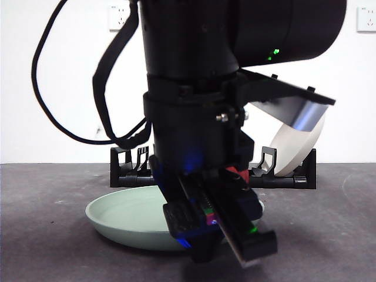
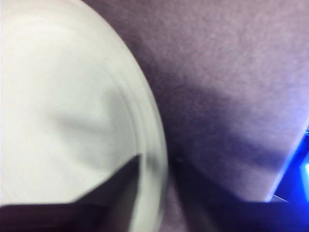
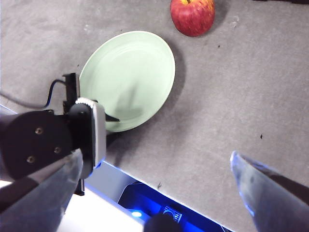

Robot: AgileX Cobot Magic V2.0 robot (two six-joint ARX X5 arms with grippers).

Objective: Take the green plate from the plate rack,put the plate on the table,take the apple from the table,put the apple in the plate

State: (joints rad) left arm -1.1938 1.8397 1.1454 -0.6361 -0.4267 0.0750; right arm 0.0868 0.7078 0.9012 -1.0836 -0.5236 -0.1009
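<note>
The green plate [image 1: 123,214] lies flat on the table [image 1: 47,247] in front of the plate rack [image 1: 126,171]. My left gripper [image 1: 214,235] is low at the plate's near right rim. In the left wrist view its jaws sit on either side of the rim [image 2: 152,145], opening around it. The right wrist view looks down on the plate [image 3: 130,72] and the red apple [image 3: 192,15], which sits on the table just beyond it. My right gripper [image 3: 157,153] hangs open and empty high above the table, apart from both. In the front view the arm hides most of the apple.
A beige plate [image 1: 296,147] stands upright in the right end of the rack. The left arm's dark body [image 3: 43,140] and cable [image 1: 44,88] hang over the table beside the plate.
</note>
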